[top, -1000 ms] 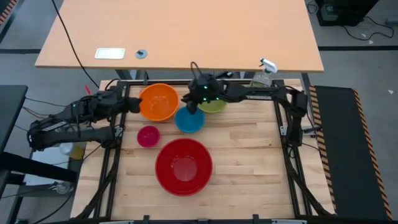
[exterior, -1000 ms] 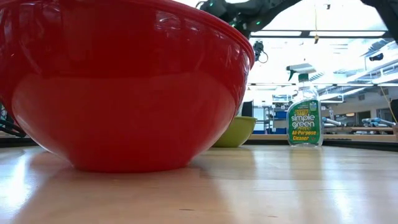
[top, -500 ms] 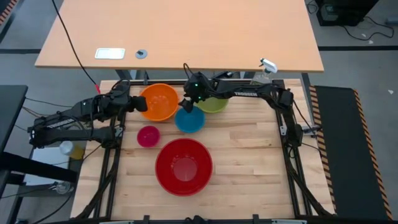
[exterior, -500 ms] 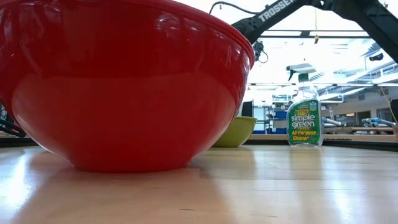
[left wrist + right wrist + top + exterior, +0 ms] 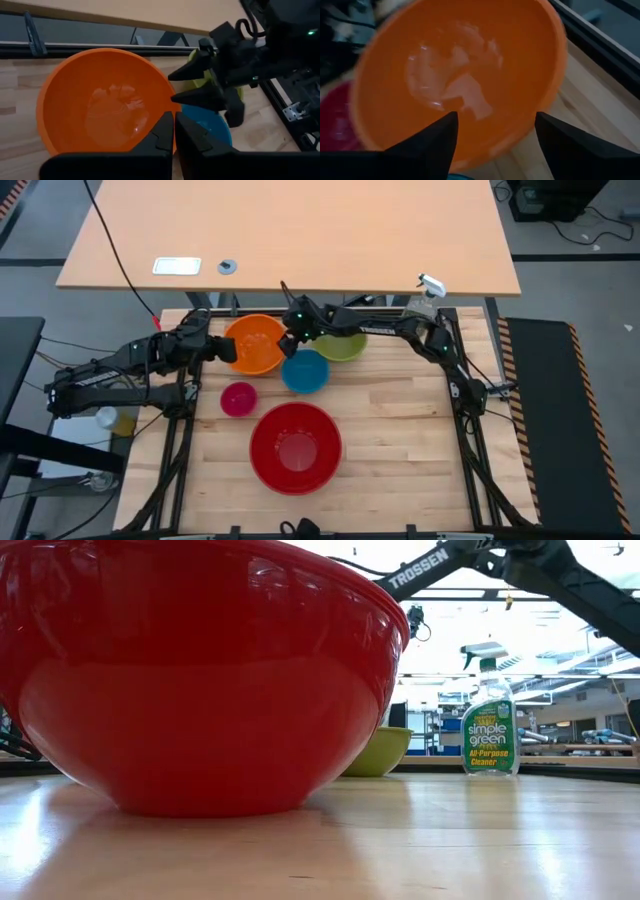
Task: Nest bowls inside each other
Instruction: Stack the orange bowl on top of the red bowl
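Note:
The orange bowl (image 5: 253, 345) stands on its base at the table's far left, with the blue bowl (image 5: 305, 371) and the green bowl (image 5: 342, 343) to its right. The pink bowl (image 5: 238, 398) and the big red bowl (image 5: 295, 446) stand nearer the front. My right gripper (image 5: 495, 127) is open at the orange bowl's right rim (image 5: 530, 125), one finger over the inside and one outside; no contact shows. My left gripper (image 5: 173, 125) is shut and empty, hovering by the orange bowl's left rim (image 5: 228, 348).
A green spray bottle (image 5: 490, 725) stands at the far right corner (image 5: 425, 295). The red bowl (image 5: 200, 680) fills most of the low view. Bare wood lies on the table's right half (image 5: 400, 430). The metal frame rail (image 5: 330, 310) runs along the far edge behind the bowls.
My right gripper has moved from above the blue and green bowls toward the table's left and down, coming to the orange bowl's right rim. All the bowls stay where they were.

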Tool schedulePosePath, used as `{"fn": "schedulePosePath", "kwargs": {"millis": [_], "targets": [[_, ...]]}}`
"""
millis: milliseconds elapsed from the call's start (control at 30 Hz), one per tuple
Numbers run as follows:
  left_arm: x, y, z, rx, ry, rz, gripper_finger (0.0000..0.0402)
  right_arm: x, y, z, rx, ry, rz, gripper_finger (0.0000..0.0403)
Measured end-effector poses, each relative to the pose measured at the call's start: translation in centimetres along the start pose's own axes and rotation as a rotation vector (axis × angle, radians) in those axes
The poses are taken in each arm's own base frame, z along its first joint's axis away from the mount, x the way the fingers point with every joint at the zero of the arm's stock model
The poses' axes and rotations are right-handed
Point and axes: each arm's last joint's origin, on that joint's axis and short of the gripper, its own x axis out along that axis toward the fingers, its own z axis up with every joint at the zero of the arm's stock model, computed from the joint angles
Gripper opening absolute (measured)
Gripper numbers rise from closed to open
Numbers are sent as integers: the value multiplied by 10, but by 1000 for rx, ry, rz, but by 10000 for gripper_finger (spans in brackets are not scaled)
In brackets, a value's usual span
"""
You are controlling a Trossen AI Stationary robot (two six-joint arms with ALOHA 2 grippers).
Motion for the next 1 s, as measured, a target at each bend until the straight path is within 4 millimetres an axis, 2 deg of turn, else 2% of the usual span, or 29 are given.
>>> {"fn": "schedulePosePath", "kwargs": {"millis": [133,367,500,900,1000], "targets": [[0,0,0,-4,2,2,38,5,-1,2,5,39,-45,256],[0,1,-1,-6,18,5,117,15,-2,-6,5,84,-38,230],[0,0,-2,-6,38,-11,144,15,-2,-6,3,75,-43,197],[0,-2,-2,-20,70,-63,149,15,-3,-5,1,62,-70,40],[0,-3,-2,-20,84,-73,149,15,-2,-5,15,57,-66,25]]}}
